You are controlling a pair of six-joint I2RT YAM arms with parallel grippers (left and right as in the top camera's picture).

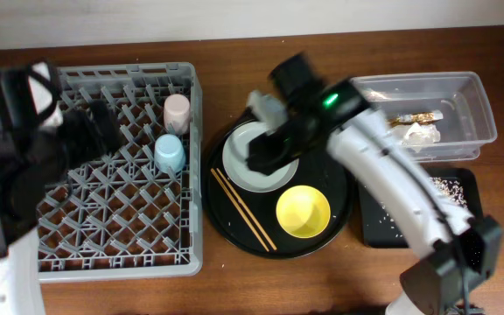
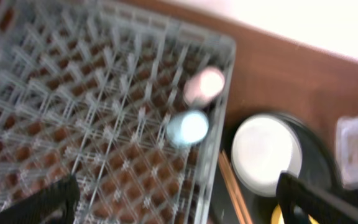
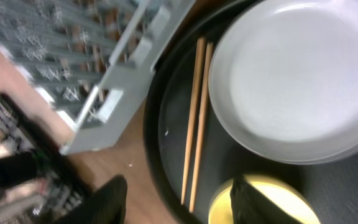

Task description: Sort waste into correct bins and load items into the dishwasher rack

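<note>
Chopsticks (image 3: 192,124) lie near my right claw (image 3: 182,186), half open; left claw (image 2: 178,180) hangs spread over the rack (image 2: 73,93).

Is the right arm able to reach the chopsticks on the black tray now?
Probably yes. The right claw hangs half open near the chopsticks, which lie uncovered beside the plate; nothing stands between them.

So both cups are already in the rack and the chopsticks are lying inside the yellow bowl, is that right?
Not quite. The pink cup and blue cup are in the rack, but the chopsticks lie on the round black tray, beside the yellow bowl and not inside it. The overhead view shows this.
</note>
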